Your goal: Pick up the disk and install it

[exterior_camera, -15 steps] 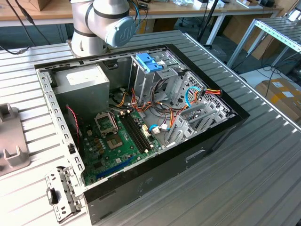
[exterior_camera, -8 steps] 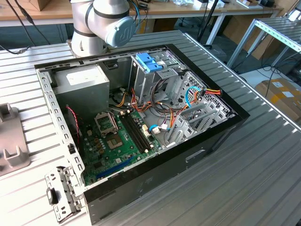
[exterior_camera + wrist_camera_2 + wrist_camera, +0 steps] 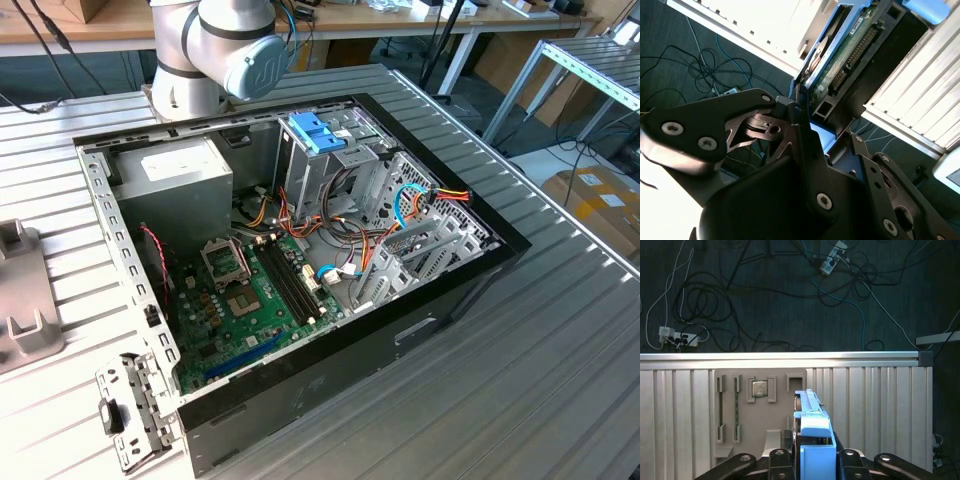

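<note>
In the first wrist view my gripper (image 3: 813, 452) is shut on the disk (image 3: 812, 427), a thin drive in a bright blue carrier held on edge between the two dark fingers (image 3: 781, 456). It hangs over the grey slotted fixture (image 3: 727, 410) near the table's edge. The second wrist view shows the disk (image 3: 840, 60) from the side, with its green circuit board and blue frame reaching out from my gripper (image 3: 827, 132). Whether its far end still touches the fixture I cannot tell. The open computer case (image 3: 470, 290) lies on the ribbed table, with a metal drive cage (image 3: 345, 170) at its far end.
A short blue latch piece (image 3: 312, 130) sits on top of the drive cage. The case holds a motherboard (image 3: 250, 300), a grey power supply (image 3: 180, 180) and loose cables (image 3: 420, 200). A grey fixture (image 3: 25, 300) and a metal bracket (image 3: 130, 410) lie at the exterior view's left. Cables cover the floor (image 3: 765, 300).
</note>
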Robot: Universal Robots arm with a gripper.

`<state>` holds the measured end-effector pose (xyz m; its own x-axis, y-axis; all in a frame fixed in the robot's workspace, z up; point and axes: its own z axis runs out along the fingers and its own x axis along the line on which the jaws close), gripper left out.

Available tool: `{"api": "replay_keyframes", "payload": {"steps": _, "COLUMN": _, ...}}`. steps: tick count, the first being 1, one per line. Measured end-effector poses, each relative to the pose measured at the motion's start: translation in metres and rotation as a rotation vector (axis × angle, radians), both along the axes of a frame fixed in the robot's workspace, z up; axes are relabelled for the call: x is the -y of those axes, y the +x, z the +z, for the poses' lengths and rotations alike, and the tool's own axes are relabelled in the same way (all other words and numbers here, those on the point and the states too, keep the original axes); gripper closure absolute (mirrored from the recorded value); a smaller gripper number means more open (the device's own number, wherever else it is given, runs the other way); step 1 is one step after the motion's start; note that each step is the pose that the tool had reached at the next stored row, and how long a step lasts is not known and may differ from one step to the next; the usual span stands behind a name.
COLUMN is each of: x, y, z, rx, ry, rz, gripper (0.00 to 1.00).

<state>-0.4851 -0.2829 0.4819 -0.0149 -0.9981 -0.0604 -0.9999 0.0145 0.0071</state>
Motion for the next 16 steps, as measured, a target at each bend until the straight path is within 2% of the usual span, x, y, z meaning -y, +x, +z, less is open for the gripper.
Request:
{"api": "replay_keyframes", "payload": {"steps": 8, "x": 0.0015, "y": 0.0006, "z": -0.0001, "rx": 0.0001, "ry": 0.0001, "rz": 0.0, "gripper": 0.63}}
{"api": "replay_keyframes", "payload": {"steps": 16, "x": 0.0021, "y": 0.0053, "z": 0.0, "rx": 0.0, "ry": 0.0, "rz": 0.0, "gripper": 0.63}}
